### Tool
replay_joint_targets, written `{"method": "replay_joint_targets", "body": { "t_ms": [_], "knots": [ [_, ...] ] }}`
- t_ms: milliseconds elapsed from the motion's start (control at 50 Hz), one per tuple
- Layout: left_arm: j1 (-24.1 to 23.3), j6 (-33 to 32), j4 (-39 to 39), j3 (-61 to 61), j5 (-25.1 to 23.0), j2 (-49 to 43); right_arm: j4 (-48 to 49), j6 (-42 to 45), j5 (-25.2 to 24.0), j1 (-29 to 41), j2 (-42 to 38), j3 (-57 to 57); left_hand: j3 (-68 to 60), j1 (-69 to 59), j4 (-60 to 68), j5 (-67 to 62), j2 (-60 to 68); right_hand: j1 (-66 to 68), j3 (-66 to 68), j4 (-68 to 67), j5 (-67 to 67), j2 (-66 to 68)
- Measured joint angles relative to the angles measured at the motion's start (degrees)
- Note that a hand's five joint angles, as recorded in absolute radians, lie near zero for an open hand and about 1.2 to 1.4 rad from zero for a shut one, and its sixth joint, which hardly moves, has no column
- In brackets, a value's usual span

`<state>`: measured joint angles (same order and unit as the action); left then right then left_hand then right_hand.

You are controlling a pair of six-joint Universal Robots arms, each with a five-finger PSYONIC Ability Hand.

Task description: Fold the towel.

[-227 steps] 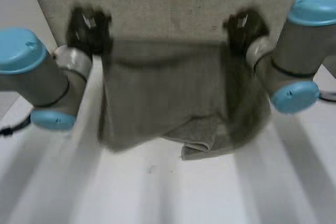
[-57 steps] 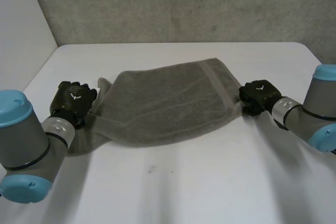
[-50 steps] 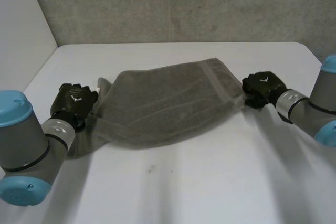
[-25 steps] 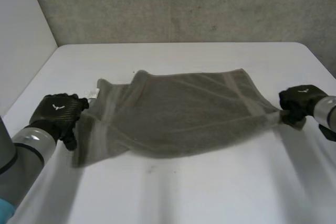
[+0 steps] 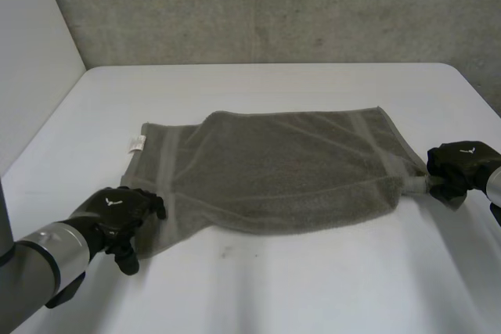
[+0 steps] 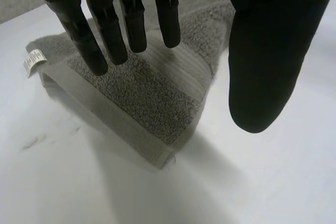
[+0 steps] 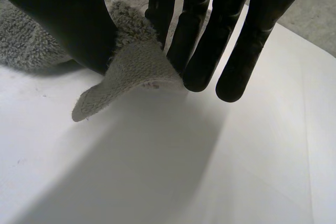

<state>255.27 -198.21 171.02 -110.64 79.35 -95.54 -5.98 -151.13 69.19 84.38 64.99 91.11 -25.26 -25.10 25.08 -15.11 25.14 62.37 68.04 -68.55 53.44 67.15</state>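
grey-brown cloth flat on white, one corner pinched

lies spread over the middle of the white table (image 5: 274,287) as one towel (image 5: 297,170), long way running from the left edge toward the right edge. doubled over itself along the left part, baring a flat woven band (image 5: 171,166) and a small white label (image 5: 137,143) at the far left corner of the cloth. rumpled a little along the side facing the table's near edge, smoother along the far side. backed by a grey wall (image 5: 274,5) beyond the far edge.

pinched at the near right corner by the right hand (image 5: 462,168), close to the table's right edge. clamped there, in the right wrist view, between the thumb and the straight fingers (image 7: 194,35), with a small tip of cloth poking out past the thumb and raised just off the table.

met at the near left corner by the left hand (image 5: 117,210), reaching in from the table's near left corner on a grey arm (image 5: 39,263). held slack over that corner in the left wrist view: fingers (image 6: 132,19) straight, thumb well apart, nothing gripped, cloth flat on the table underneath. cannot tell whether any fingertip touches the towel.
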Motion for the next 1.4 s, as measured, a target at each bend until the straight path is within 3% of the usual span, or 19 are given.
{"method": "replay_joint_targets", "body": {
  "t_ms": [380, 660, 900, 1120, 1260, 1400],
  "knots": [
    [-0.2, -0.7, 12.9, -0.4, 1.2, -10.2, 3.0, 0.3, -0.8, -0.1, 0.0, 2.6, 2.0, 1.9, -1.9, 1.9, -1.8, 0.0, 0.0, 0.0, 0.3, 0.0],
    [-0.2, -0.7, 20.4, 0.0, 1.2, -12.7, 3.8, 0.7, -2.5, -0.1, 0.1, 3.5, -16.1, -16.4, 16.2, -16.1, 16.2, 0.0, 0.0, 0.0, 0.4, 0.0],
    [-0.3, -0.7, 20.3, 0.2, 1.3, -14.0, 4.0, 1.0, -2.5, 0.0, 0.1, 3.7, -11.5, -11.6, 11.7, -11.7, 11.6, 0.0, 0.0, 0.0, 0.4, 0.0],
    [-0.6, -0.7, 15.2, 0.1, 1.1, -12.7, 4.0, 2.3, -2.5, 0.0, 0.1, 3.7, -3.7, -3.9, 3.7, -3.7, 3.7, 0.0, 0.0, 0.0, 0.4, 0.0],
    [-0.6, -0.7, 14.8, 0.1, 1.1, -13.0, 4.1, 2.4, -2.5, 0.1, 0.1, 4.0, -4.0, -4.2, 4.2, -4.2, 4.1, 0.0, 0.0, 0.0, 0.4, 0.0],
    [-0.6, -0.7, 17.0, 0.1, 1.2, -13.9, 4.4, 2.3, -2.5, 0.2, 0.0, 4.3, -12.4, -12.9, 12.5, -12.5, 12.5, 0.0, 0.0, 0.0, 0.4, 0.0]
  ]
}}
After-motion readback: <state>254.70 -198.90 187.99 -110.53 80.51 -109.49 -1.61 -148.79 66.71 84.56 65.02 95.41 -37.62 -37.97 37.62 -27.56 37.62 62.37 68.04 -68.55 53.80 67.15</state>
